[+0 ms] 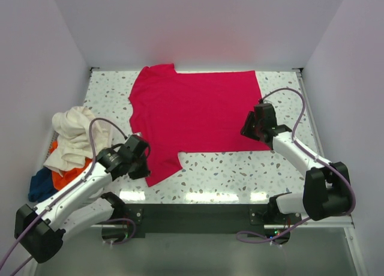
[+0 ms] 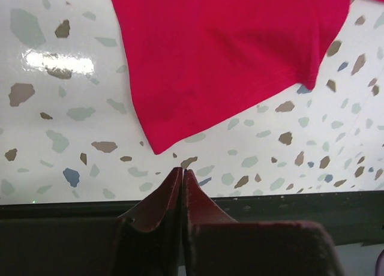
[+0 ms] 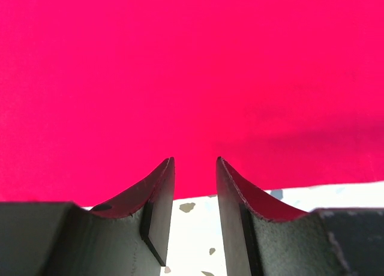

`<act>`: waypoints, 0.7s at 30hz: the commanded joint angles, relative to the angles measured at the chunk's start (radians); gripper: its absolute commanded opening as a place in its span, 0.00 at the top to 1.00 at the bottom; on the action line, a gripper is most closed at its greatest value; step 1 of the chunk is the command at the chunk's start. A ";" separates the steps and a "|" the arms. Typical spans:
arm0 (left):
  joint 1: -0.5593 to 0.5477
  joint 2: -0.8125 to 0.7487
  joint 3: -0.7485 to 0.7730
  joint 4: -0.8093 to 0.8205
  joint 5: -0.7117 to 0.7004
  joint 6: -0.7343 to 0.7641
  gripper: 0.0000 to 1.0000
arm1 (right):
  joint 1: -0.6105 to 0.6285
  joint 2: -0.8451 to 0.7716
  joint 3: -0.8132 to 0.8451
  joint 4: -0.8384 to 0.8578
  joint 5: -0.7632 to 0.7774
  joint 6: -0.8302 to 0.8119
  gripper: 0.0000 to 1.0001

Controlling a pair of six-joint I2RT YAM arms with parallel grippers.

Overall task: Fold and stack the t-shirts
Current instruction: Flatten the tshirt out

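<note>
Bunching threatens the crimson t-shirt (image 1: 198, 114), flat on the table (image 1: 240, 168), if the right gripper (image 3: 195, 162), jaws apart at its hem, pulls while the left gripper (image 2: 182, 173), clenched empty beside a corner, anchors nothing.

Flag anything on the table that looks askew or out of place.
The crimson t-shirt lies spread flat but sideways, collar toward the left. The cream t-shirt, orange t-shirt and dark blue t-shirt sit crumpled in a heap at the table's left edge.
</note>
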State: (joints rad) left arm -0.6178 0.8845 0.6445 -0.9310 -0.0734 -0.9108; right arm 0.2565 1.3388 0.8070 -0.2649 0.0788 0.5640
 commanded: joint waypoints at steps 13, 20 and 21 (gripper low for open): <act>0.222 0.283 0.129 0.380 -0.335 0.055 0.56 | -0.046 -0.089 -0.035 -0.042 0.047 -0.007 0.52; 0.260 0.479 0.182 0.618 -0.354 0.061 0.59 | -0.100 -0.058 -0.026 -0.008 0.003 0.000 0.53; 0.265 0.531 0.196 0.618 -0.353 0.059 0.61 | -0.105 -0.055 -0.028 -0.004 0.001 0.002 0.53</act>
State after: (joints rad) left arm -0.3664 1.3315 0.7834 -0.4484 -0.3828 -0.8661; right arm 0.1665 1.2739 0.7765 -0.3046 0.0963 0.5587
